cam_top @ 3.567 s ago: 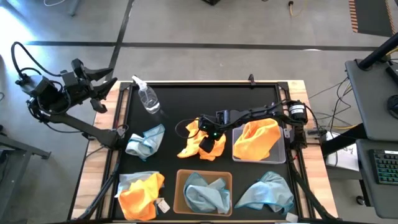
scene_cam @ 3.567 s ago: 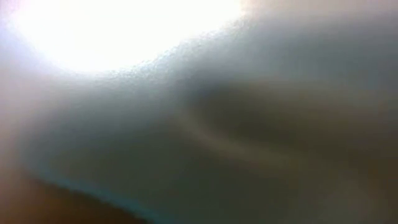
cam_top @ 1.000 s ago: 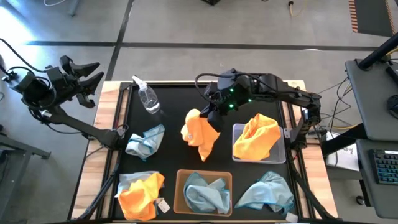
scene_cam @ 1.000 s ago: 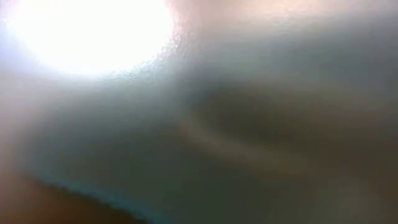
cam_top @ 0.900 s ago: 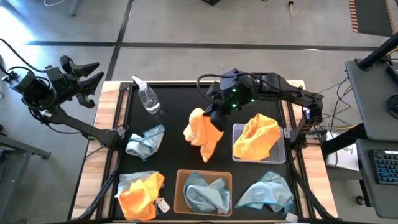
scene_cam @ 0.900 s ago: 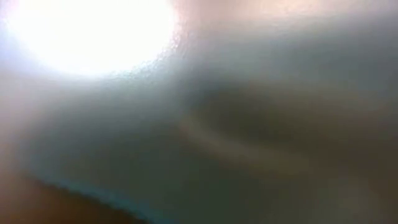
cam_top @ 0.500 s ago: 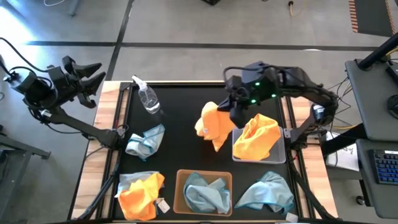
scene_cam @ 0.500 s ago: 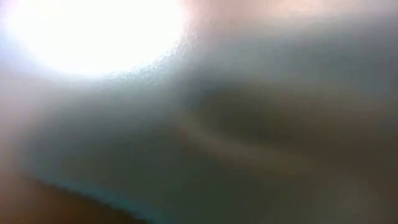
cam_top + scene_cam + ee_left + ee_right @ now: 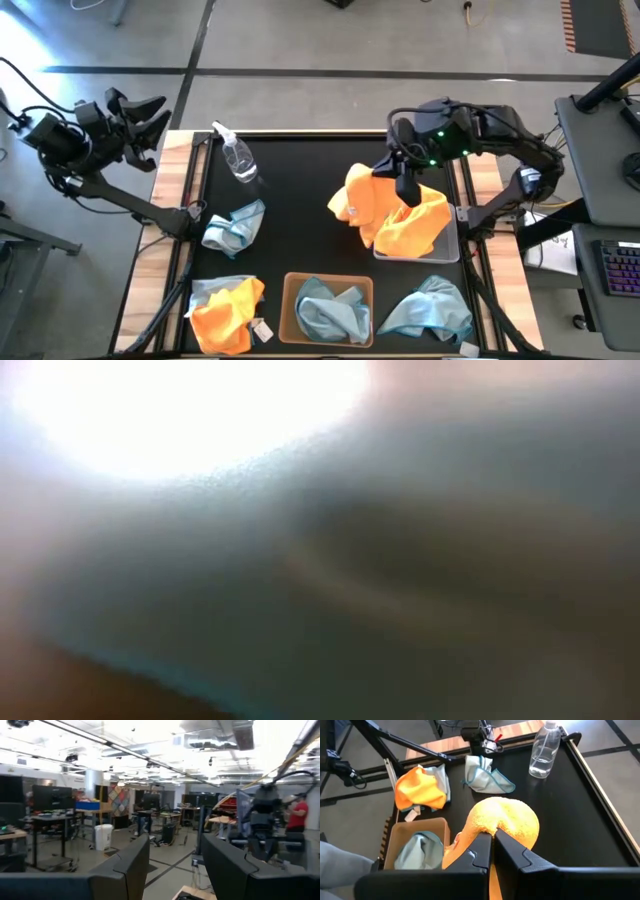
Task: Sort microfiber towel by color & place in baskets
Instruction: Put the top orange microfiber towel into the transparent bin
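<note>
My right gripper (image 9: pixel 404 186) is shut on an orange microfiber towel (image 9: pixel 362 205), which hangs over the left rim of the light grey basket (image 9: pixel 447 250). Another orange towel (image 9: pixel 420 225) lies in that basket. The tan basket (image 9: pixel 288 300) at the near edge holds pale blue towels (image 9: pixel 330 310). On the black mat lie a blue towel (image 9: pixel 232 226), an orange towel on a blue one (image 9: pixel 225 312), and a blue towel (image 9: pixel 430 308). My left gripper (image 9: pixel 150 112) stands open, raised beyond the table's far left corner. The low view is blurred out. My right gripper pinches a bunched fold at the top of the orange towel (image 9: pixel 496 826) between its two fingers, which come from above and point down. The towel hangs slack below the fingers. Whether its lower end touches the towel in the grey basket, I cannot tell.
A clear spray bottle (image 9: pixel 238 158) lies at the mat's far left. The raised frame (image 9: pixel 330 137) borders the black mat. The middle of the mat (image 9: pixel 300 215) is bare. The left wrist view looks into the room, where a person in red (image 9: pixel 299 815) stands far off.
My right gripper has carried the orange towel from the mat's middle toward the table's right edge, up to the grey basket's left rim. The towel stays lifted and hangs bunched below the shut fingers.
</note>
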